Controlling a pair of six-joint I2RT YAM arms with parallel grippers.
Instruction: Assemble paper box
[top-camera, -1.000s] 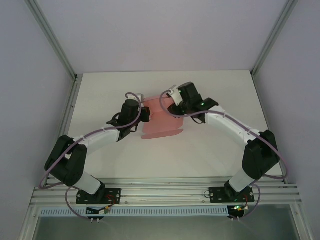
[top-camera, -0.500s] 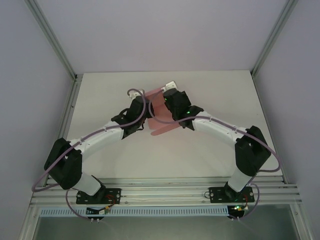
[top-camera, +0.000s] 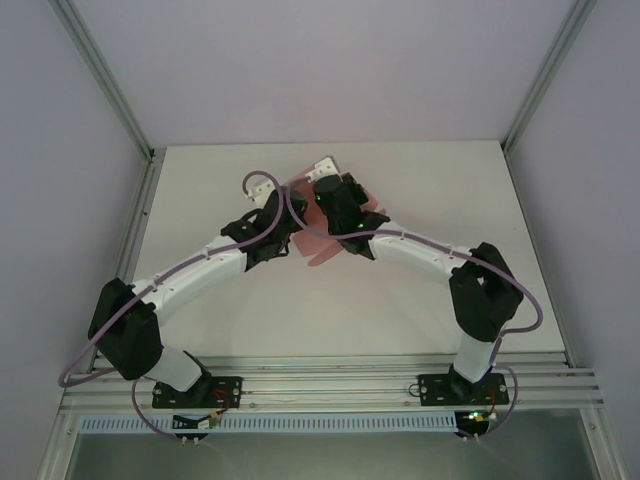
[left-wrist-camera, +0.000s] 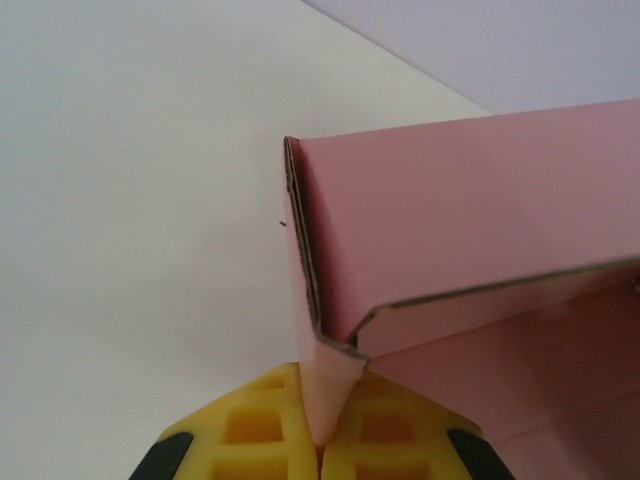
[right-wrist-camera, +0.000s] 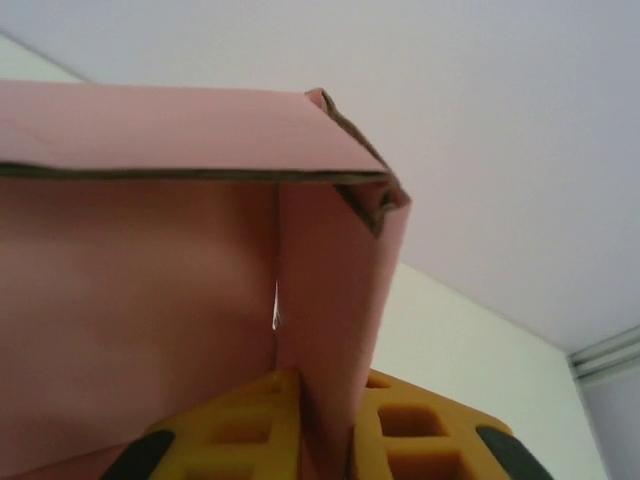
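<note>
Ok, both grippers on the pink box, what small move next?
Probably hold the left gripper pinched and nudge the right gripper toward the adjoining panel: both are shut on folded walls of the paper box, and a gap shows beside the right one's wall.

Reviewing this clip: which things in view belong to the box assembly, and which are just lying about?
Job in hand: pink paper box, left gripper and right gripper, each pinching its card.
Just there: white table, aluminium rail along the near edge.
</note>
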